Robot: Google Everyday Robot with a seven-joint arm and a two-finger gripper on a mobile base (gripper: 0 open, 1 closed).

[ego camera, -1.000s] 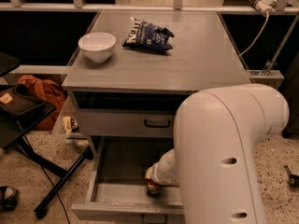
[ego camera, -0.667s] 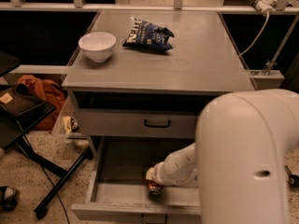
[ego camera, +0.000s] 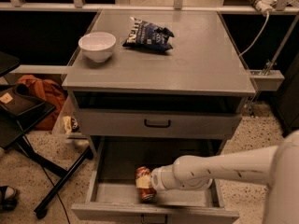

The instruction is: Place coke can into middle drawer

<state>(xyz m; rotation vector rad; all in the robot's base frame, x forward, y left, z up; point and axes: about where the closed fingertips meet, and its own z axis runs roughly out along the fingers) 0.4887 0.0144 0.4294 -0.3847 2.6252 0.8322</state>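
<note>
Swinging out toward the right edge of the frame, the arm [ego camera: 224, 168] no longer blocks the cabinet, and the closed drawer [ego camera: 112, 123] above now shows across its full width. The coke can [ego camera: 147, 193] and the gripper [ego camera: 144, 183] have moved up and a little to the left, still at the lower centre of the frame, inside the open drawer [ego camera: 117, 212] that is pulled out beneath the closed one.

The gripper is right at the can's middle, reaching in from the right. I cannot tell whether it is clamping the can or has already let go. The can's base is close to the drawer floor, near the front wall.

The can looks light and stiff along its length, but its thin wall would likely dent under a hard squeeze, and its smooth printed side could slip. The best hold is across the mid-body, below the silver top, with moderate pressure.

A white bowl [ego camera: 97, 45] and a dark blue chip bag [ego camera: 148, 33] lie on the cabinet top in the upper part of the frame, well apart from the can.
</note>
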